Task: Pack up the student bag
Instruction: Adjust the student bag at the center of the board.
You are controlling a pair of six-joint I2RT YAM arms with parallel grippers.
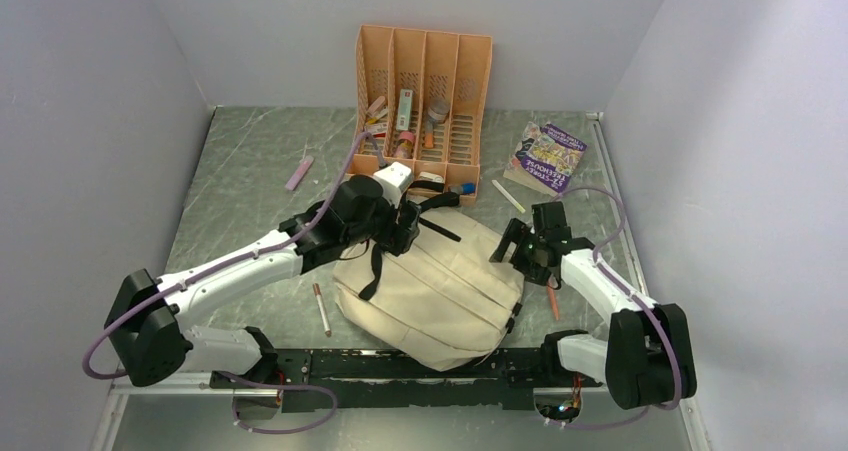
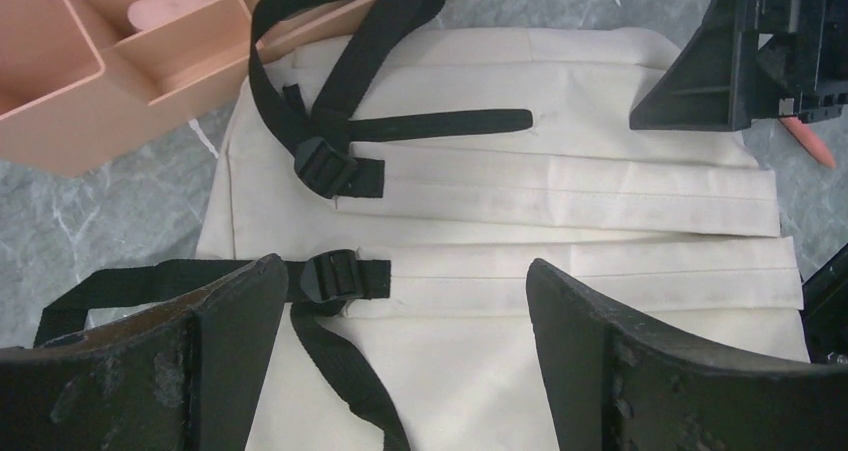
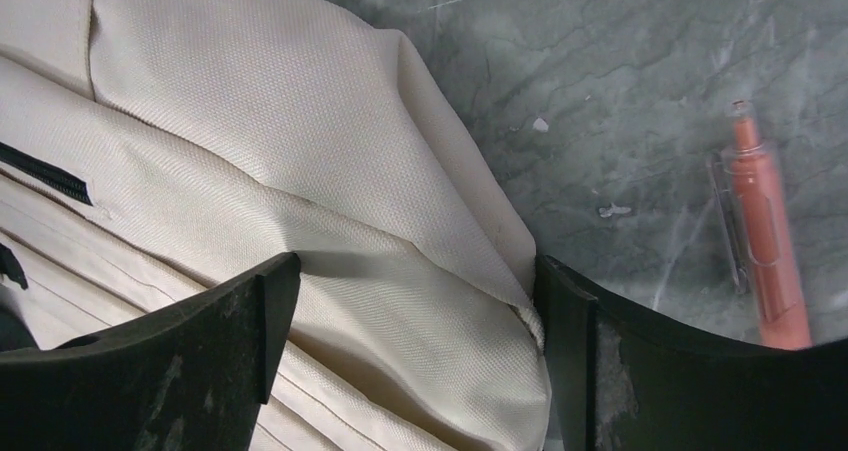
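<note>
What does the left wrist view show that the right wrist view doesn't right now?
Only left wrist: most of the student bag's black straps and buckles, plus a corner of the orange desk organiser with a pink item in one slot. Only right wrist: most of the orange pen, lying beside the bag's edge. Both: cream bag fabric, the grey table, and an open end effector over the bag, namely the left end effector and the right end effector. Left wrist catches just the pen's tip.
</note>
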